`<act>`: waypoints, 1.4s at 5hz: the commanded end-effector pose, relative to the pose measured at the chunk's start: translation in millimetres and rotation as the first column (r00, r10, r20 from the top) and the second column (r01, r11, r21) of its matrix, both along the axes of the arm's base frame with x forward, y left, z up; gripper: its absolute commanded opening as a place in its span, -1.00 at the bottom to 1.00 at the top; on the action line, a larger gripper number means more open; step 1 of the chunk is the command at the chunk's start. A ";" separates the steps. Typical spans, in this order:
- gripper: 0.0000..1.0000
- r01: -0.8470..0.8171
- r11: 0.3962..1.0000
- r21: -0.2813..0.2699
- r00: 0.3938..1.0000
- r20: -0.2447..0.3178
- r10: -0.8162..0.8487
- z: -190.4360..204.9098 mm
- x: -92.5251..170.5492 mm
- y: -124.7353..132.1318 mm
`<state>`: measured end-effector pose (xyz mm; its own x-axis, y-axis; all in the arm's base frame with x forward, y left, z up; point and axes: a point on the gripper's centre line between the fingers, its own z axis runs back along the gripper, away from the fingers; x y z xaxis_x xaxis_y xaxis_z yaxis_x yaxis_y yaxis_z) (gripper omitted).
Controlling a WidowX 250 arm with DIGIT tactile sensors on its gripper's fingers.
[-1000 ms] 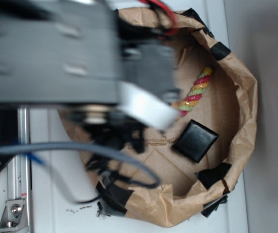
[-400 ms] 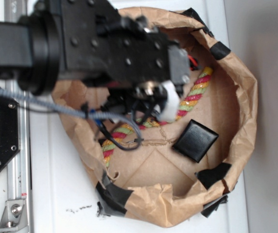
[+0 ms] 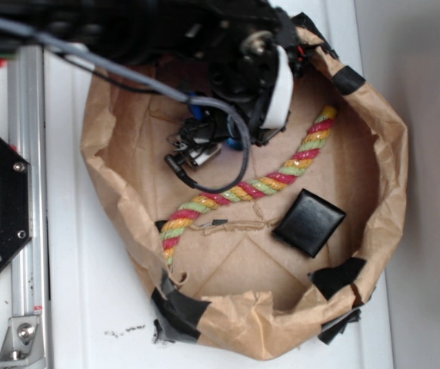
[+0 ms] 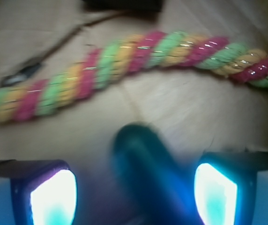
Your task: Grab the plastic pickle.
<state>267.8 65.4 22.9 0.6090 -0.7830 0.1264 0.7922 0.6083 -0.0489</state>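
Note:
The plastic pickle [image 4: 145, 168], a dark green smooth oblong, lies on the brown paper floor in the wrist view. It sits between the two glowing fingers of my gripper [image 4: 134, 190], closer to the right one, with a gap on each side. The gripper is open and holds nothing. In the exterior view the gripper [image 3: 197, 151] reaches down inside the paper bag at its upper left, and the arm hides the pickle there.
A red-yellow-green twisted rope [image 3: 231, 194] curves across the bag floor, just beyond the pickle [image 4: 124, 61]. A flat black square box [image 3: 309, 223] lies to the right. The crumpled brown paper wall [image 3: 393, 154] rings everything. A metal rail [image 3: 29, 192] runs along the left.
In the exterior view the arm has swung toward the top of the frame, uncovering the whole rope. The gripper now sits low inside the bag's upper left part.

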 end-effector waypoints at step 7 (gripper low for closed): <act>-1.00 -0.611 0.791 0.009 0.774 0.212 0.596 119.4 2.8 -41.5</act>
